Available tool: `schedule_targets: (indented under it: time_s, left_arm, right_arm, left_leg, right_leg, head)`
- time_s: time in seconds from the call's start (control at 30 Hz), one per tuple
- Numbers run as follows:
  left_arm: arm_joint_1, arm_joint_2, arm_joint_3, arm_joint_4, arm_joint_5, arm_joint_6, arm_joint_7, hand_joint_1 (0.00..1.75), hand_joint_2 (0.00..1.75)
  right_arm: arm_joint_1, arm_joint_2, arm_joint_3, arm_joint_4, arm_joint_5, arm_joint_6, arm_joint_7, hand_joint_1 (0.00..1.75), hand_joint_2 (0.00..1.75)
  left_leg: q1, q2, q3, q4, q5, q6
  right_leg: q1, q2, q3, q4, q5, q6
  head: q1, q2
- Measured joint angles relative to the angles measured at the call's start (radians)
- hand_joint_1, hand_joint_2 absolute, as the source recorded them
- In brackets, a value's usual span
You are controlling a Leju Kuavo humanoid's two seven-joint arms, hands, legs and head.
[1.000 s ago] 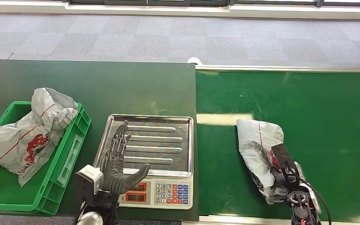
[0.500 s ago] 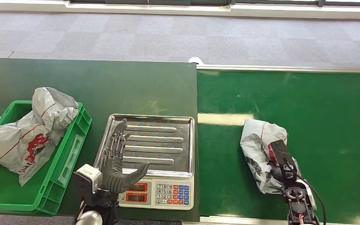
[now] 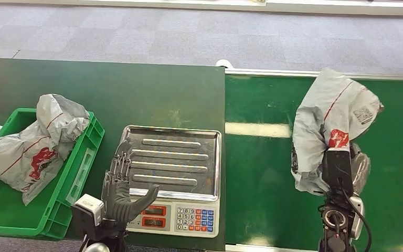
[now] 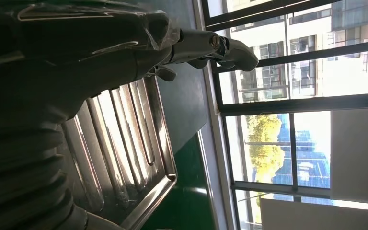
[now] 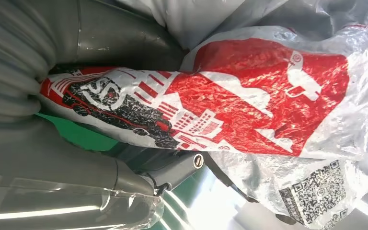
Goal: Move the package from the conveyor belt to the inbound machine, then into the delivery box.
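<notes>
Head view shows me my right hand (image 3: 346, 176) holding the grey package (image 3: 331, 123) above the green conveyor belt (image 3: 262, 173), off its surface. My left hand (image 3: 122, 186) holds nothing, its fingers spread over the near edge of the steel scale (image 3: 181, 157) on the table (image 3: 110, 97). Left of it, another grey bag (image 3: 29, 144) lies in the green box (image 3: 86, 157).
</notes>
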Motion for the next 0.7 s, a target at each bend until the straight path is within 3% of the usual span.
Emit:
schedule_targets:
  time_s: [0.17, 0.33, 0.43, 0.63, 0.7]
  left_arm:
    - [-0.013, 0.000, -0.016, 0.020, 0.002, -0.013, -0.020, 0.00, 1.75]
    - [-0.052, -0.002, -0.033, 0.041, 0.007, -0.036, -0.020, 0.00, 1.75]
    - [-0.083, -0.002, -0.043, 0.058, 0.018, -0.048, -0.018, 0.00, 1.75]
    - [-0.139, 0.004, -0.060, 0.094, 0.039, -0.060, -0.006, 0.00, 1.75]
    - [-0.159, 0.006, -0.064, 0.107, 0.048, -0.059, 0.002, 0.00, 1.75]
  right_arm:
    - [0.047, 0.021, 0.119, -0.264, 0.073, -0.023, 0.015, 1.75, 1.75]
    - [0.007, 0.038, 0.250, -0.332, 0.071, 0.060, 0.064, 1.75, 1.75]
    - [-0.053, 0.047, 0.303, -0.283, 0.026, 0.181, 0.122, 1.75, 1.75]
    - [-0.160, 0.064, 0.352, -0.065, -0.036, 0.336, 0.153, 1.66, 1.75]
    - [-0.192, 0.065, 0.368, 0.035, -0.039, 0.395, 0.157, 1.71, 1.75]
  left_leg:
    - [0.000, 0.001, 0.000, 0.000, 0.000, 0.000]
    - [0.000, 0.001, 0.000, 0.000, 0.002, 0.000]
    - [0.000, 0.001, 0.000, 0.000, 0.003, 0.000]
    - [0.000, -0.002, -0.001, 0.000, 0.004, 0.000]
    - [0.000, -0.002, -0.001, 0.000, 0.004, 0.000]
  right_leg:
    - [0.000, 0.000, -0.001, 0.000, 0.000, 0.000]
    - [0.000, 0.000, 0.000, 0.000, 0.000, 0.000]
    - [0.000, 0.000, 0.000, 0.001, 0.001, 0.000]
    - [0.000, -0.002, 0.000, 0.001, 0.001, 0.000]
    - [0.000, -0.002, 0.000, 0.001, 0.001, 0.000]
  head:
    - [0.000, 0.000]
    - [0.000, 0.000]
    - [0.000, 0.000]
    - [0.000, 0.000]
    - [0.000, 0.000]
